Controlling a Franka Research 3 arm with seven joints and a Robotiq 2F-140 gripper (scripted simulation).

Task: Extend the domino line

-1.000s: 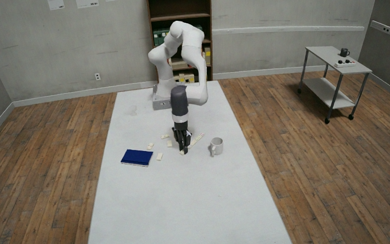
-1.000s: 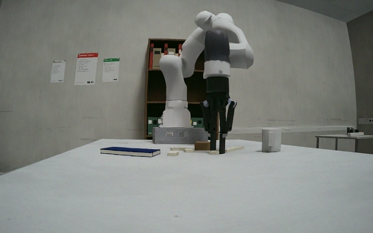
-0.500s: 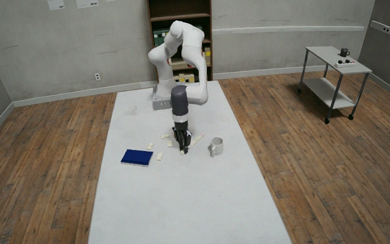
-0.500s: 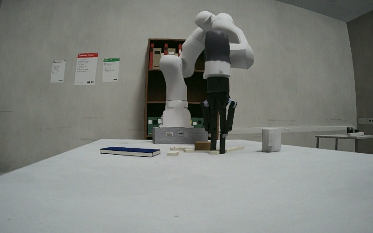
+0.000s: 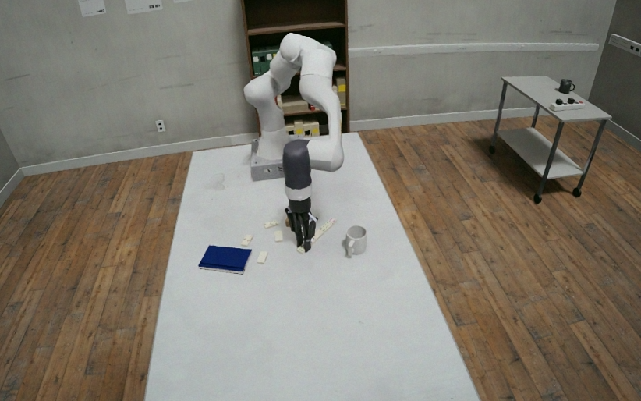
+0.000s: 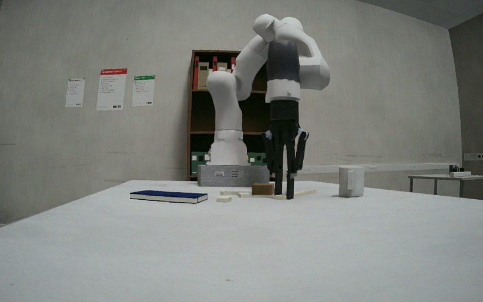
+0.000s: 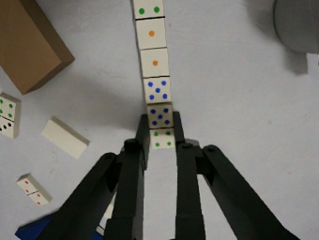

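Note:
A straight line of face-up dominoes (image 7: 151, 32) runs away from me in the wrist view, with green, orange and blue pips; it also shows in the top view (image 5: 324, 230). At its near end lies a flat, face-up domino (image 7: 160, 127) whose blue half touches the line's blue end and whose green half points toward me. My gripper (image 7: 161, 124) stands upright over it at the table, fingers shut on its long sides (image 5: 304, 244) (image 6: 284, 195). To the left lie a face-down domino (image 7: 64, 136) and three face-up ones (image 7: 7, 116) (image 7: 34, 190).
A brown block (image 7: 27, 37) (image 6: 262, 188) stands left of the line. A white mug (image 5: 355, 239) (image 7: 299, 13) stands right of it. A blue book (image 5: 224, 257) (image 6: 168, 195) lies further left. A shelf and the arm's base are behind.

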